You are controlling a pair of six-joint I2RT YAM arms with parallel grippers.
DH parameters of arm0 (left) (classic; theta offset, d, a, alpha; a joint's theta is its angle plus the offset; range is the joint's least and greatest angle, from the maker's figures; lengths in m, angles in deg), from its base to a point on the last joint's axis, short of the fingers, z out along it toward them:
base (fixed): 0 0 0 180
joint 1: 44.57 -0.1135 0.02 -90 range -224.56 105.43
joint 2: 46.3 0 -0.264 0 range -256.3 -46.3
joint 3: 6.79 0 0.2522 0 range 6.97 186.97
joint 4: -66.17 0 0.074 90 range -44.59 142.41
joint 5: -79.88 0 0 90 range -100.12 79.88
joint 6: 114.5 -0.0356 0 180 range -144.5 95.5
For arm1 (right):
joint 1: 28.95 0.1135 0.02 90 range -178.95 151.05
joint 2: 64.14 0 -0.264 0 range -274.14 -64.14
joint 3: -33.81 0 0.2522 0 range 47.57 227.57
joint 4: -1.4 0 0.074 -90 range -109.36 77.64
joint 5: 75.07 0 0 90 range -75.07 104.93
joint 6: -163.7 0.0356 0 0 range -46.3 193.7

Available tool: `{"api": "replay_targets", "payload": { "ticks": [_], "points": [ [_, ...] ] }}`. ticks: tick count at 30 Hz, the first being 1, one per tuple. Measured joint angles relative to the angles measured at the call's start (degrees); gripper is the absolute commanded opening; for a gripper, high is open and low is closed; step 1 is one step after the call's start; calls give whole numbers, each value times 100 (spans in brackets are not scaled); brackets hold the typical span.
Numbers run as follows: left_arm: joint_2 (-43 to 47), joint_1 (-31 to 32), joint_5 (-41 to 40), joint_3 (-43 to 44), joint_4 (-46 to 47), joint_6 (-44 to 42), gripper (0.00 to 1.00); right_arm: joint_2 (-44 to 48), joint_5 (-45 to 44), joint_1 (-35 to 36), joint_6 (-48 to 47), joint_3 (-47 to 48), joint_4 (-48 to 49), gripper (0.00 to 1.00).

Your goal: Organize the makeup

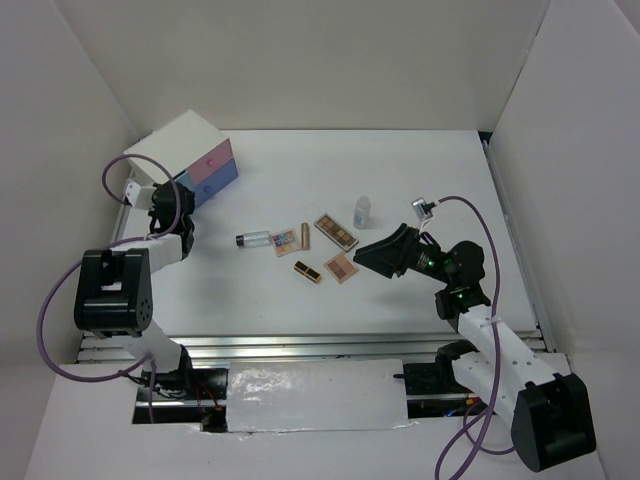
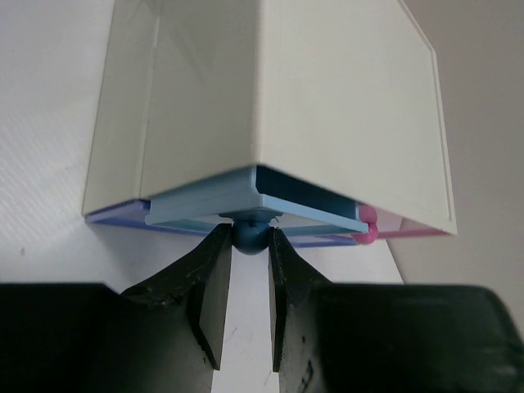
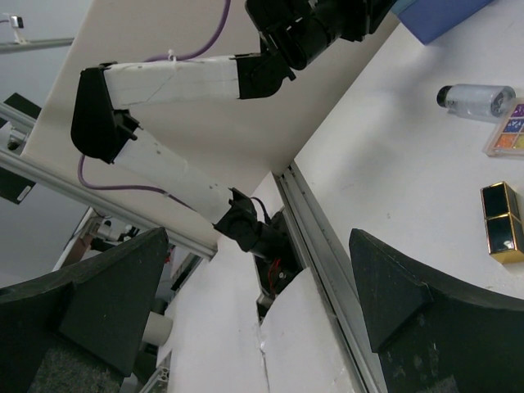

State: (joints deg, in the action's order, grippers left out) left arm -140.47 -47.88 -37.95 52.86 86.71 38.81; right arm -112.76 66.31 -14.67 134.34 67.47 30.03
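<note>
Clustered at bench (image 1: 420, 160) ctr: clear tube (image 1: 253, 239), multicolour palette (image 1: 285, 242), lipstick (image 1: 305, 233), brown palette (image 1: 336, 232) flat; bottle (image 1: 361, 211) upright; compact (image 1: 308, 271), tan palette (image 1: 342, 267) nearer front edge.

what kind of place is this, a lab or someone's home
Probably a robot lab cell: white walls box in a white table, left arm and right arm bolted at its edge, makeup laid out.

Left arm (image 1: 150, 255): 1 white forearm stretched forward on the left side, black wrist at its far end.
Left hand (image 2: 248, 242): 2 black fingers (image 2: 211, 286) pinched onto a small blue knob (image 2: 250, 235).
Right arm (image 1: 480, 340): bent at the elbow, angled inward toward the middle.
Right hand (image 1: 368, 254): points left, its 2 fingers (image 3: 106, 311) spread wide apart.
</note>
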Motion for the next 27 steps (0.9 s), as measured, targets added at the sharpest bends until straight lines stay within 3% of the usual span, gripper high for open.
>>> {"api": "replay_targets", "payload": {
  "ticks": [12, 27],
  "points": [
    [350, 205, -33, -391, 22, 133, 9, 20, -13, 63, -48, 0, -116, 100],
    [898, 990, -326, -931, -105, 439, 9, 39, -15, 118, -247, 2, -437, 100]
  ]
}}
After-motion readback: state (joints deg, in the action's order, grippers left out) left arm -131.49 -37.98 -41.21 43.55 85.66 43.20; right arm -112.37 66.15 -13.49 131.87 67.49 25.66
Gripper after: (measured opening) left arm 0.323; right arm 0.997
